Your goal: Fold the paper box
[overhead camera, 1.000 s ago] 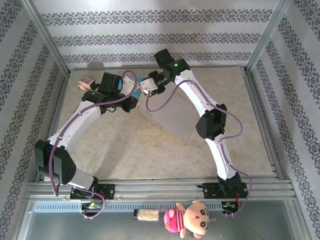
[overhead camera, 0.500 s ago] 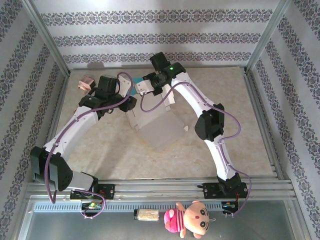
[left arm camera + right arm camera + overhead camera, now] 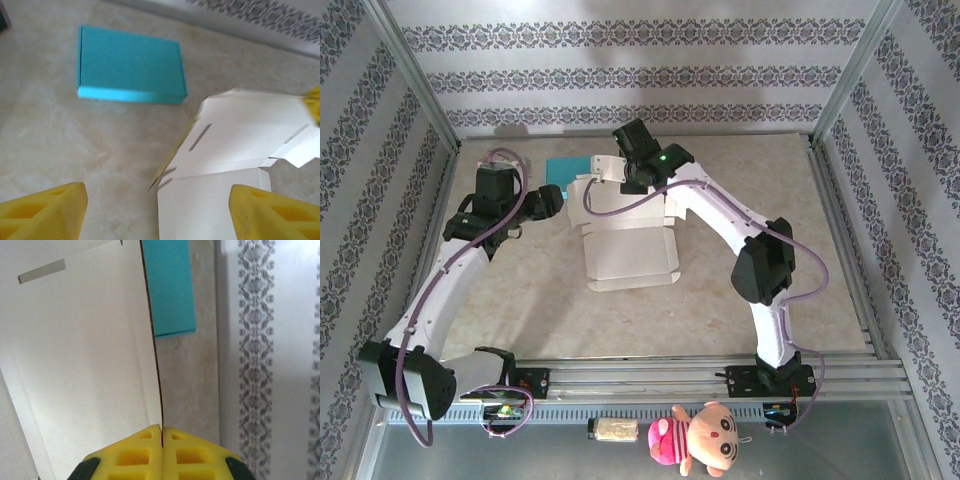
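Found the paper box [image 3: 625, 250] unfolded and empty, long axis running nearward from the right gripper [image 3: 161, 432], just right of the left gripper [image 3: 555, 202], which was spread on nothing. Caught the right gripper pinching its raised far flap, so better placed to fold. Spotted a closed teal box [image 3: 129, 65] beyond both.

No readable text, label, brand or number appears anywhere.

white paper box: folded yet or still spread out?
Mostly spread: the paper box lies open on the table, flaps and slots showing. Its far panel is pinched at the edge by the right gripper.
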Action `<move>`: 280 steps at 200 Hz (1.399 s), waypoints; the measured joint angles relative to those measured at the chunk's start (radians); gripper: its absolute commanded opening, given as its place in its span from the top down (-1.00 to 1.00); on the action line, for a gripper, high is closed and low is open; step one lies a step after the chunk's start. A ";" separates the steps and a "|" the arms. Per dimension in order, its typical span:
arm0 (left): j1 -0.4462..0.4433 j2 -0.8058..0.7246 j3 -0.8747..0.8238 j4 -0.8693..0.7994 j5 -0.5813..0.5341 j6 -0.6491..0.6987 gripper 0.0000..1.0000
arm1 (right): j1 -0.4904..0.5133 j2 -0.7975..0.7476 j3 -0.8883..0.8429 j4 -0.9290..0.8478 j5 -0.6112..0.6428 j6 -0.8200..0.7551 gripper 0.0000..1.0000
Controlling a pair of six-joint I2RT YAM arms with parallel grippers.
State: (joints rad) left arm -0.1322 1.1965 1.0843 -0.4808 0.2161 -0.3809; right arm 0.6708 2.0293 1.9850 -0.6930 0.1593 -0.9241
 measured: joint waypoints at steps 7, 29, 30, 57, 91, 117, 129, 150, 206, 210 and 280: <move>0.011 0.008 -0.021 0.003 0.032 -0.003 -0.54 | 0.010 -0.029 -0.051 0.023 0.020 0.037 1.00; 0.026 0.056 -0.068 0.037 0.135 0.011 -0.56 | 0.036 -0.119 -0.211 0.084 0.046 0.111 1.00; 0.026 0.059 -0.069 0.039 0.138 0.012 -0.57 | 0.037 -0.121 -0.216 0.085 0.047 0.113 1.00; 0.035 0.148 -0.085 0.140 0.245 0.065 -0.58 | 0.052 -0.183 -0.304 0.114 0.047 0.171 1.00; 0.036 0.279 -0.081 0.265 0.359 0.125 0.35 | 0.052 -0.244 -0.351 0.141 0.047 0.208 1.00; 0.032 0.348 -0.077 0.312 0.422 0.183 0.79 | 0.054 -0.271 -0.375 0.164 0.042 0.224 0.89; 0.022 0.353 -0.077 0.313 0.428 0.214 0.82 | 0.054 -0.275 -0.384 0.171 0.042 0.231 0.69; 0.020 0.353 -0.077 0.321 0.436 0.258 0.97 | 0.051 -0.280 -0.391 0.164 0.014 0.247 0.39; -0.003 0.349 -0.084 0.365 0.439 0.454 1.00 | -0.004 -0.291 -0.399 0.118 -0.076 0.239 -0.24; -0.006 0.347 -0.086 0.369 0.439 0.465 1.00 | -0.013 -0.295 -0.406 0.117 -0.084 0.235 -0.26; -0.026 0.328 -0.094 0.417 0.446 0.550 1.00 | -0.111 -0.329 -0.484 0.118 -0.127 0.201 0.52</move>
State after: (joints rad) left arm -0.1577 1.5249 0.9905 -0.0639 0.6617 0.1696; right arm 0.5598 1.7004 1.5009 -0.5751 0.0322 -0.7235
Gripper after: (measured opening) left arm 0.051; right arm 0.281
